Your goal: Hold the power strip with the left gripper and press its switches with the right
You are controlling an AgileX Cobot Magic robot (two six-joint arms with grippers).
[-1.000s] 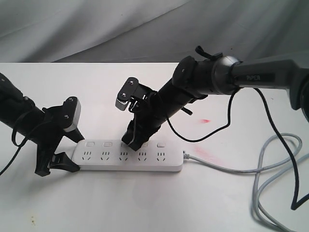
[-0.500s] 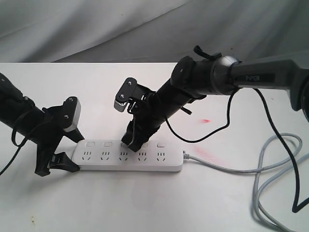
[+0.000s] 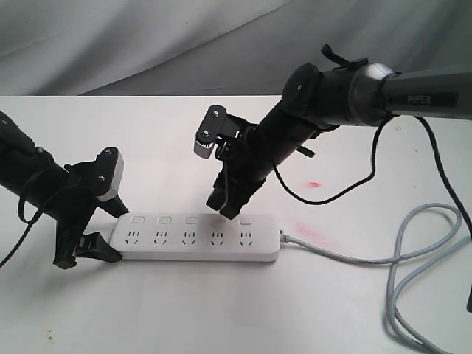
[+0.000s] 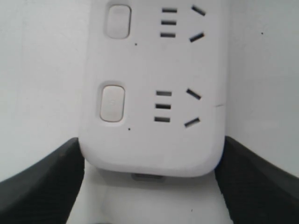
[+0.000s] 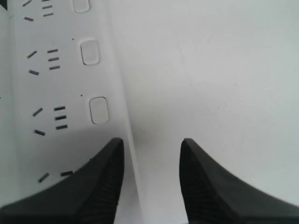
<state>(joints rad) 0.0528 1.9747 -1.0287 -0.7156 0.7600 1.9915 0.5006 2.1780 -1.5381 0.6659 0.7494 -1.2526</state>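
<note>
White strip (image 3: 173,230) lies flat on the table (image 3: 184,310), running across my exterior view, its grey cord (image 3: 354,259) trailing off to the right; the left gripper (image 3: 118,234) straddles the cordless end, jaws closed against both long sides, so I read it as gripped; the right gripper (image 3: 223,211) hangs nose-down just over the row of switches (image 3: 191,220), near the fourth from the held end; its fingers (image 5: 98,186) stand apart with nothing between them, one over the strip's switch edge, the other over bare table; whether a tip touches the strip I cannot tell.
</note>
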